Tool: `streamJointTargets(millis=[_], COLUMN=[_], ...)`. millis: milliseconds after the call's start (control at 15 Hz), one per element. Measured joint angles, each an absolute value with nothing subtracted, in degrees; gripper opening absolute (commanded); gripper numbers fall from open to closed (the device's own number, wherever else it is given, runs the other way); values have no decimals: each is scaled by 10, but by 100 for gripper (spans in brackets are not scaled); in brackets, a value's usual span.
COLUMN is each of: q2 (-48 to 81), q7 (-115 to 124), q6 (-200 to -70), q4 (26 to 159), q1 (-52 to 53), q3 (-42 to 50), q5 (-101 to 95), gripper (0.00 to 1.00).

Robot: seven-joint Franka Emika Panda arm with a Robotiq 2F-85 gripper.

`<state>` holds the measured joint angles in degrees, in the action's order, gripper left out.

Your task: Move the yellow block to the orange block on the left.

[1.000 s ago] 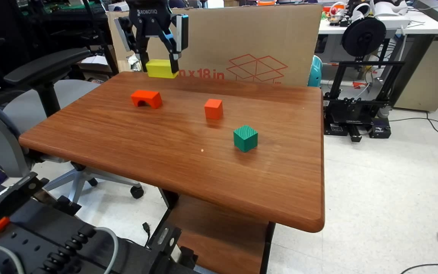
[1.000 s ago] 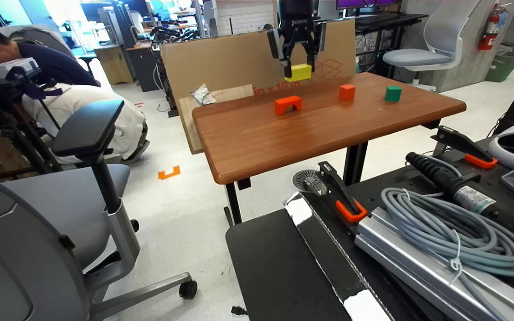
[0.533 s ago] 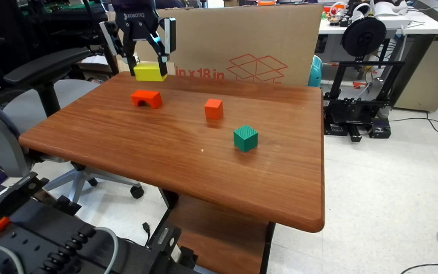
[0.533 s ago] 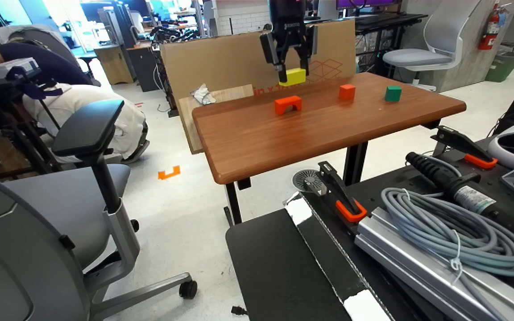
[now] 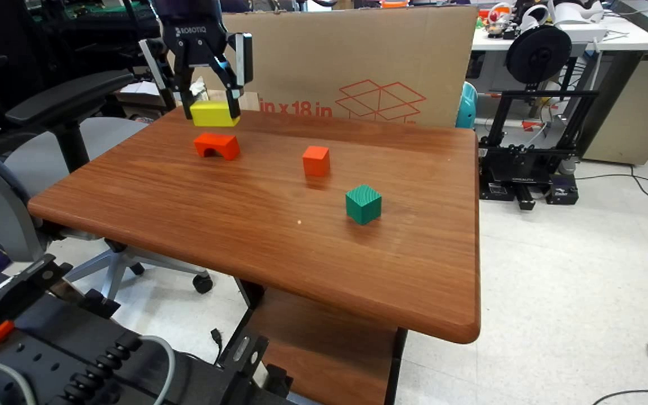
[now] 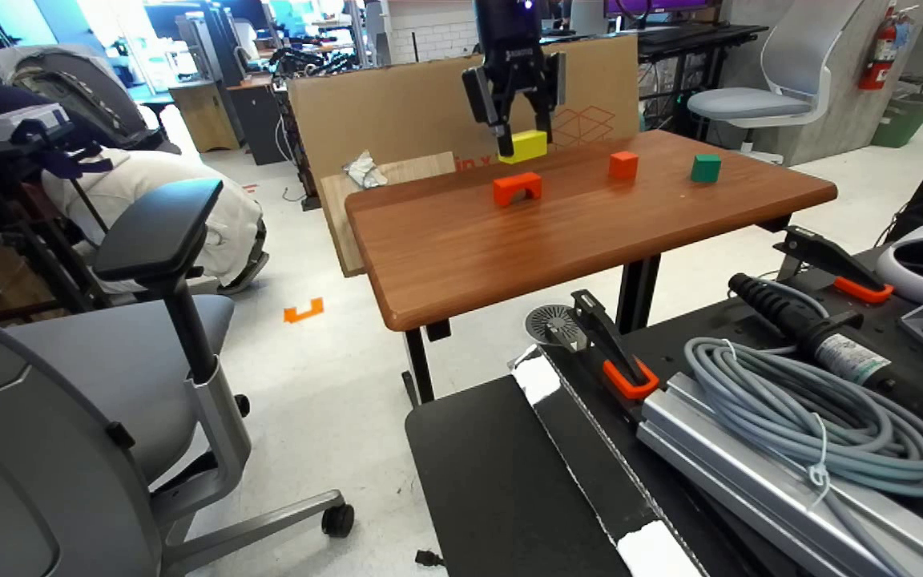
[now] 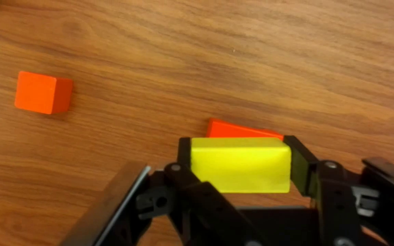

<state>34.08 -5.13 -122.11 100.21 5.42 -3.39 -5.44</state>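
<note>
The yellow block [image 5: 214, 114] is held level in the air between the fingertips of my gripper [image 5: 211, 109]. It also shows in an exterior view [image 6: 527, 147] and in the wrist view [image 7: 241, 167], with a finger pressed on each end. The orange block [image 5: 216, 146], low with an arch cut underneath, lies on the table below the yellow block; it also shows in an exterior view [image 6: 517, 189]. In the wrist view the yellow block hides most of the orange block [image 7: 241, 131], leaving one edge strip visible. A gap remains between the two blocks.
The wooden table [image 5: 234, 225] also bears an upright orange-red cube [image 5: 316, 161] and a green cube [image 5: 363, 205], both to the right of the arched block in both exterior views. A cardboard sheet [image 5: 380, 62] stands behind the table. A chair [image 6: 165, 353] stands beside it.
My gripper has moved left and down in both exterior views, carrying the yellow block from behind and above to closer over the orange block. The blocks on the table have not moved.
</note>
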Motion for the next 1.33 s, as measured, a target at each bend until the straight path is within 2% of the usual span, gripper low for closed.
streamJointTargets(millis=[1333], q2=[359], q7=[-6], q6=[-1217], q4=[993], q1=[65], q3=[-34], q5=[-54], gripper=[42])
